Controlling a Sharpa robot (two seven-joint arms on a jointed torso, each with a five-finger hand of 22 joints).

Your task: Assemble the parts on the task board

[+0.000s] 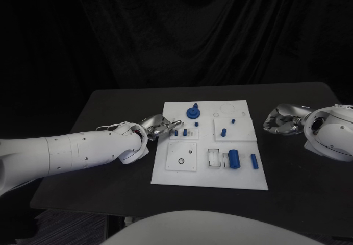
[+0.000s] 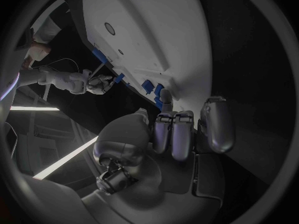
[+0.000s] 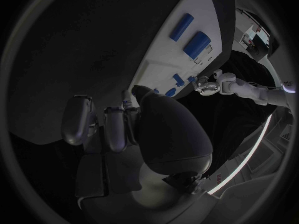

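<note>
Black curtains hang behind a dark worktop, and the white task board lies at its middle. Several small blue pegs stand in the board, as does a blue gear-like piece; a blue cylinder and a blue bar lie loose, so assembly seems partly done. The left robot hand reaches over the board's edge, fingers closed, empty. The right robot hand rests beside the board, fingers curled, holding nothing. No writing is legible.
</note>
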